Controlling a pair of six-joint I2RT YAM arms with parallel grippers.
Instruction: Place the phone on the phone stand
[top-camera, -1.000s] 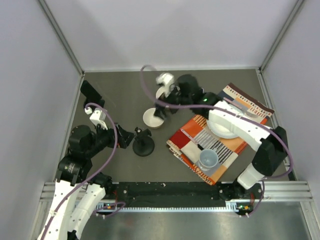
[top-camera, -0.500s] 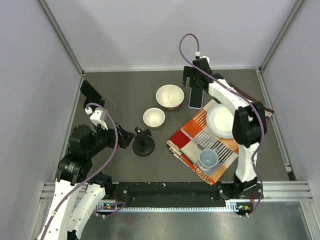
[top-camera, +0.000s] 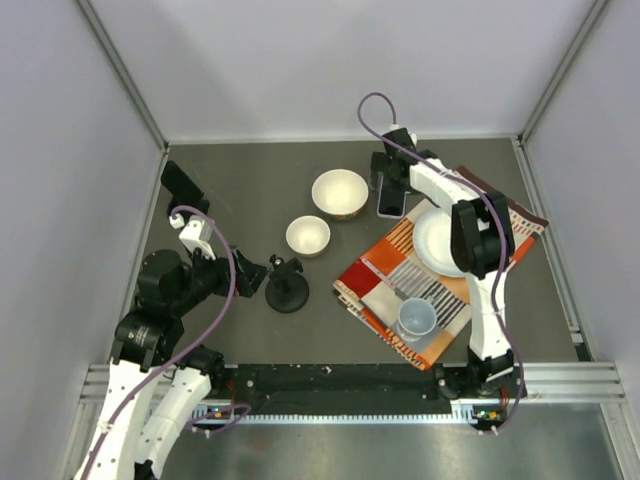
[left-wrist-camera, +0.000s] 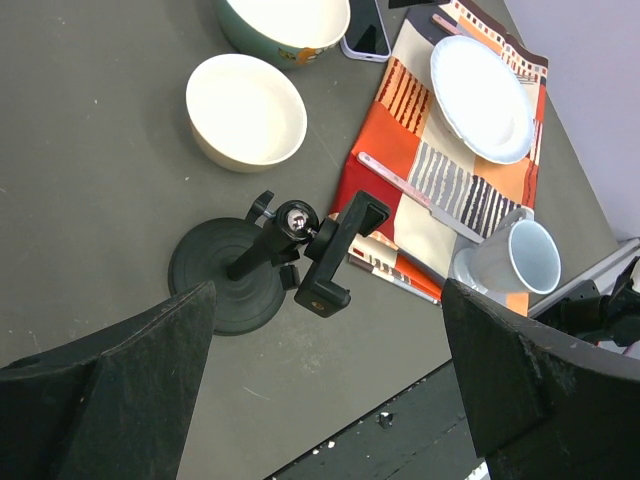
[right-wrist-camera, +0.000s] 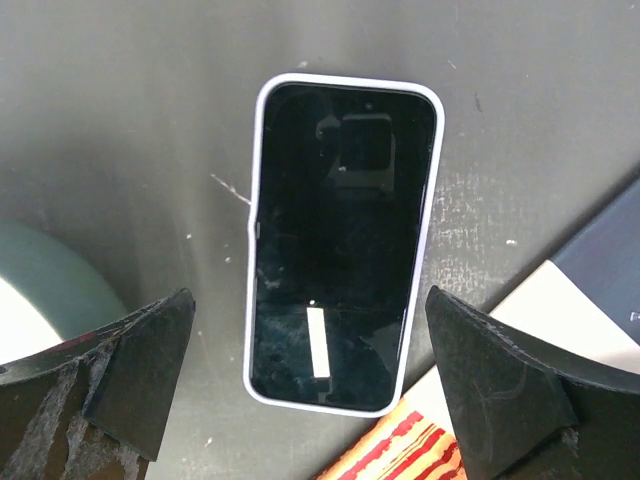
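Presently, item by item.

Phone (right-wrist-camera: 343, 243): lay flat on the table (top-camera: 240, 190), screen up, at the far side, in the gap between the large bowl (top-camera: 339, 193) and the corner of the cloth (top-camera: 385, 275). Its long axis ran roughly near to far.

Right gripper (right-wrist-camera: 308, 300): hung directly over the phone with jaws spread, one finger off each long edge, so the opening crossed the phone's narrow width. Probably the pads were not touching it, though the wrist view did not settle their height above the table.

Stand (left-wrist-camera: 265, 252): upright on its round base, well apart from the phone, nearer the left arm. Its clamp was tilted and held nothing.

Left gripper (left-wrist-camera: 328, 287): jaws spread and empty, poised near the stand and looking down on it.

Judgement: the right arm was the nearer and the better aligned. The coming move turned on closing across the phone's short side, then carrying it leftward and nearer to the stand.
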